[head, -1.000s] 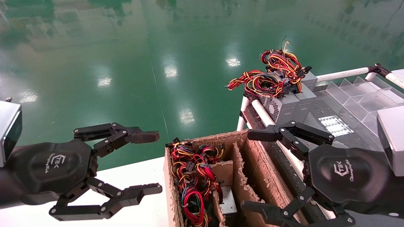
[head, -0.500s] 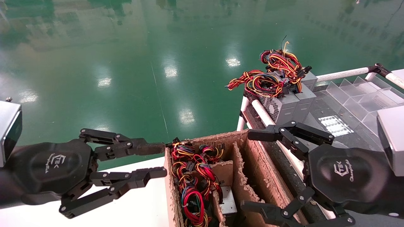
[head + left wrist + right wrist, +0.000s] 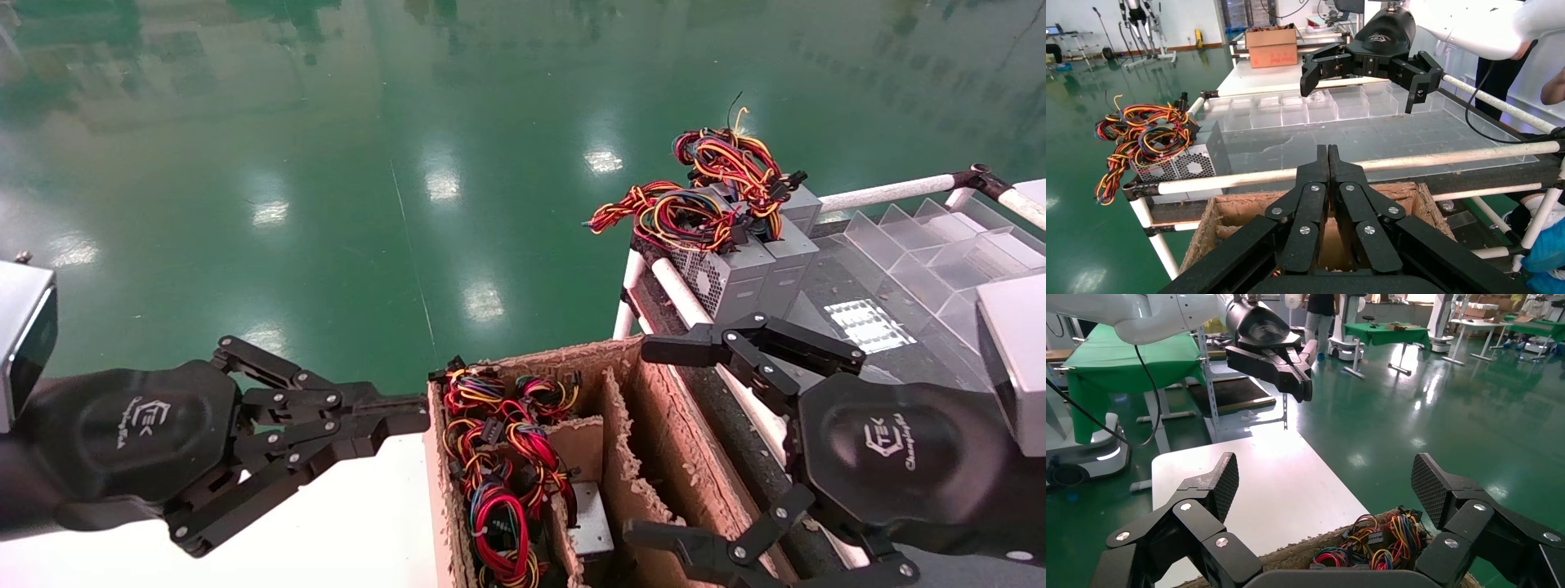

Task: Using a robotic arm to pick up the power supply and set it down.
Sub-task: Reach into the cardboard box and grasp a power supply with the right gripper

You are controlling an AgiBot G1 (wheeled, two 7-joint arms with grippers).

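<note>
The power supply [image 3: 590, 527] is a small grey box low in the cardboard box [image 3: 663, 425], under a mostly red wire bundle [image 3: 500, 490] with black plugs. The wrist view of the right arm shows those wires [image 3: 1376, 545] just below the jaws. My right gripper [image 3: 645, 441] hovers open over the box's right compartment, nothing between its fingers. My left gripper [image 3: 417, 408], the one with the worn pad, is shut and empty at the box's left rim, fingertips pressed together [image 3: 1327, 153].
Like grey boxes [image 3: 739, 278] with yellow-orange wires stand on the white-pipe rack [image 3: 678, 294] at the far right, beside clear plastic dividers [image 3: 940, 245]. A white table [image 3: 351, 523] lies left of the cardboard box. Green floor lies beyond.
The left gripper has closed from wide open to fully shut and shifted slightly toward the cardboard box. The right gripper and the power supplies have not moved.
</note>
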